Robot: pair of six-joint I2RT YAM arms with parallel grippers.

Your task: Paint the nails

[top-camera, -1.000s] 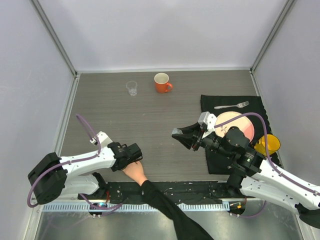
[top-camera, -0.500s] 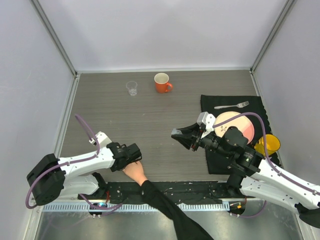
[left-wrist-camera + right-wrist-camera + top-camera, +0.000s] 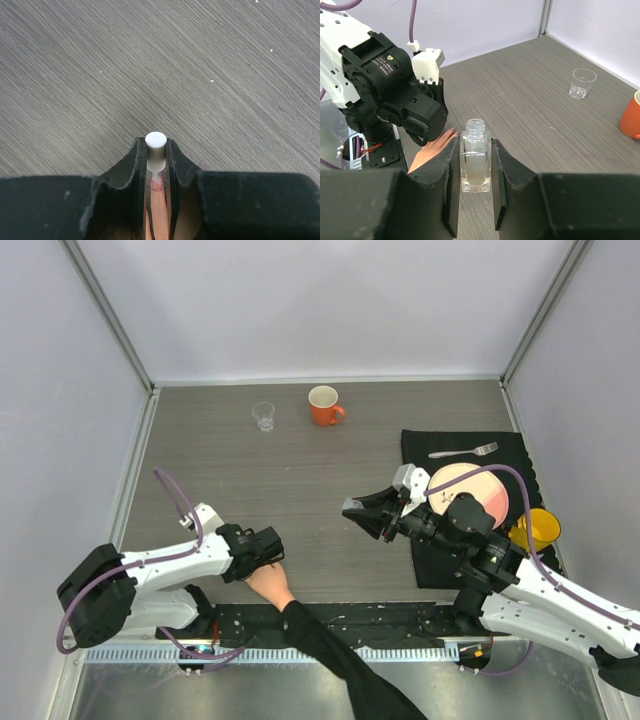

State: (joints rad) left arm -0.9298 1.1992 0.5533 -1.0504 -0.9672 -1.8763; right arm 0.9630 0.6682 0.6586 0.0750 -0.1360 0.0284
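Top view: hand (image 3: 268, 585) with a black sleeve lies lower centre-left on the surface (image 3: 300, 470). Its finger ends are tucked under the left claw (image 3: 266, 556). Right claw (image 3: 351, 508) hangs mid-frame, well apart from the hand.

Left wrist: left claw is clenched on the white brush cap (image 3: 156, 145), which pokes out above the jaws. Bottom centre, a finger lies below the jaws. We read the reddish patch there as one of the nails (image 3: 157, 186), but we can't tell how much is coated.

Right wrist: right claw grasps the open clear bottle (image 3: 474, 155), upright at centre frame. The hand sits left of it, under the left claw.

Risks:
- The nail target is narrow, so if the hand twitches the brush lands on skin.
- The jaws are above the finger, so too much descent presses on it.
- The bottle is uncapped, so any tilt of the right claw spills polish.
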